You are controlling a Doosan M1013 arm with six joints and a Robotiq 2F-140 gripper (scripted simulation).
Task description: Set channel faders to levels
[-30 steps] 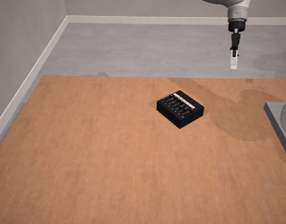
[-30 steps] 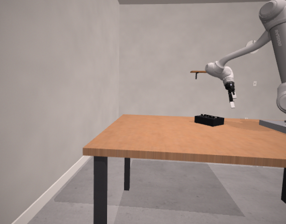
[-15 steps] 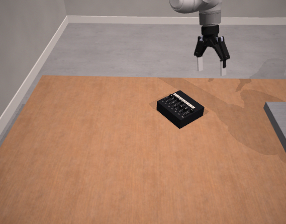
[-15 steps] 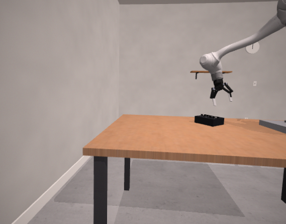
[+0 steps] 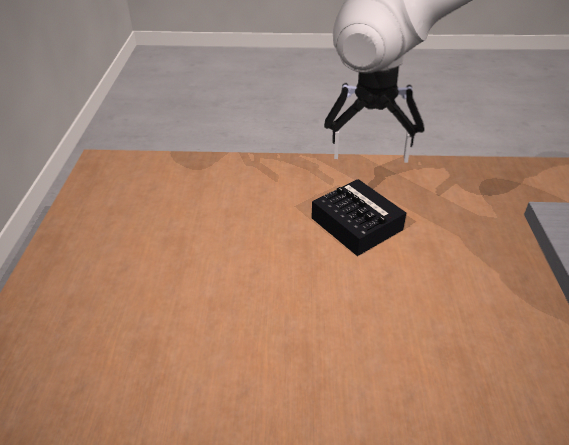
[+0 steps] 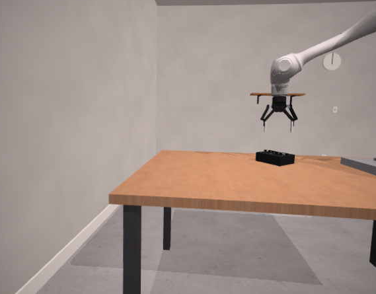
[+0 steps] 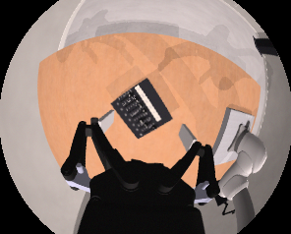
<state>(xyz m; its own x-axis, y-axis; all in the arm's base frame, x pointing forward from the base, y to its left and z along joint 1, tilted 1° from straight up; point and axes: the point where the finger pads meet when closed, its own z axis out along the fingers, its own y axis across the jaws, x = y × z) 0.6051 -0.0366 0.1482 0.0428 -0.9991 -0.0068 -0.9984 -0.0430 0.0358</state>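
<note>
Grey walls surround the orange wooden counter [image 5: 187, 294], where the small black box-shaped lighting desk [image 5: 358, 217] stands. Above it hangs the black pincer [image 5: 371, 151], fully open and empty. Such wide fingers could bump neighbouring faders.

Place: a plain indoor room, looking like a bare test room or lab.
Walls: grey walls [image 6: 74, 95] and white skirting are enclosing a grey floor [image 6: 223, 244].
Furniture: 1 wooden table [image 6: 223, 191] is standing on dark legs.
Far wall: 1 shelf [image 6: 260, 94], 1 round clock [image 6: 332, 61] and 1 socket [image 6: 335, 110] are hanging there.
</note>
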